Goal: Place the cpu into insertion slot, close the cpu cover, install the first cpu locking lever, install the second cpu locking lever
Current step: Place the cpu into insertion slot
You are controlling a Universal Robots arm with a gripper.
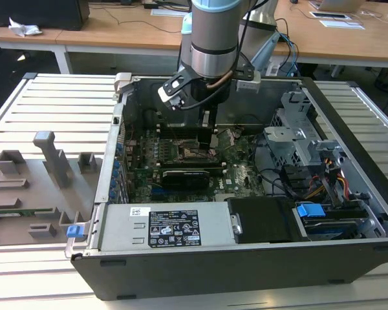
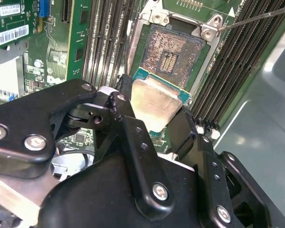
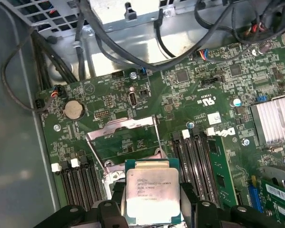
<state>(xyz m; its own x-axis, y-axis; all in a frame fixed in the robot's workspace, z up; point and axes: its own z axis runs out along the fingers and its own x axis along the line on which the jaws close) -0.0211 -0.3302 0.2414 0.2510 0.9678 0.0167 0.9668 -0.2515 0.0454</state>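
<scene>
1. The cpu (image 2: 154, 102), silver lid up with a green edge showing, sits pinched in the gripper (image 2: 154, 115). The jaws are set wide on two opposite sides of the chip.
2. The chip hangs just over the near edge of the insertion slot (image 2: 173, 50). The slot's contact grid lies bare, so the chip is not seated. How high it hangs I cannot tell.
3. Judging by this, the first step, placing the chip, is the one in hand. It calls for the chip to be square with the socket's silver rim and to come down flat, with a soft release over such fine contacts.
4. In the first wrist view the cpu cover (image 3: 118, 126) stands swung open beyond the chip. In the second wrist view a thin locking lever (image 2: 256, 18) juts free past a socket corner. Cover and levers are not yet closed.
5. Long black memory slots (image 2: 107, 42) flank the socket on the green motherboard (image 3: 180, 95). A coin cell (image 3: 72, 109) and a finned heatsink (image 3: 273, 121) sit farther off.
6. In the exterior view the arm reaches down into an open computer case (image 1: 213, 265) on a slatted metal table (image 1: 58, 103). A grey fixture tray (image 1: 32, 187) lies at the exterior view's left, and wooden desks (image 1: 116, 26) stand behind.
</scene>
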